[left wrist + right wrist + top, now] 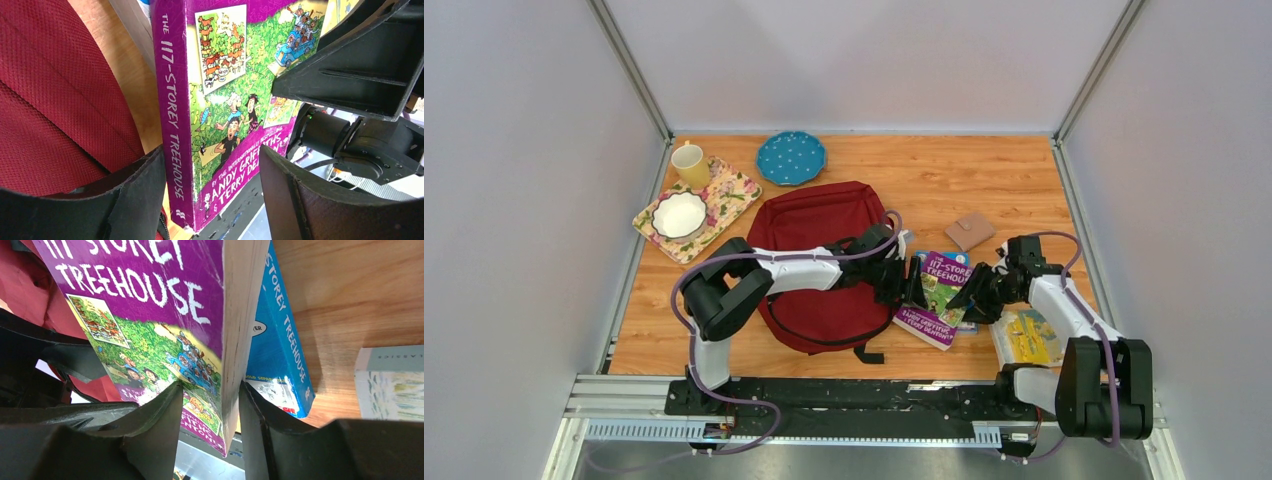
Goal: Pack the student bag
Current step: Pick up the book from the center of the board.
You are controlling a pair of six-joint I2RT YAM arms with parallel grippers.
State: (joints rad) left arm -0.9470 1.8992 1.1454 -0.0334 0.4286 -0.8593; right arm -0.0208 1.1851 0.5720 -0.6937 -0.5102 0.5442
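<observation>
Purple book (944, 280) | right claw (211, 390) clamped on | left claw (210, 155) apart astride spine | blue book (280, 355) under, bag (814, 220) beside

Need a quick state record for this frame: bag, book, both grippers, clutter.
bag: student bag lying flat mid-table, left arm stretched across it
held item: purple book, tilted up off the blue book under it
right gripper: shut on the purple book's page edge
left gripper: open, fingers either side of the book at its spine
packed so far: cannot tell; bag opening not visible
other items: tan wallet; floral tray with bowl and yellow mug; blue plate
</observation>
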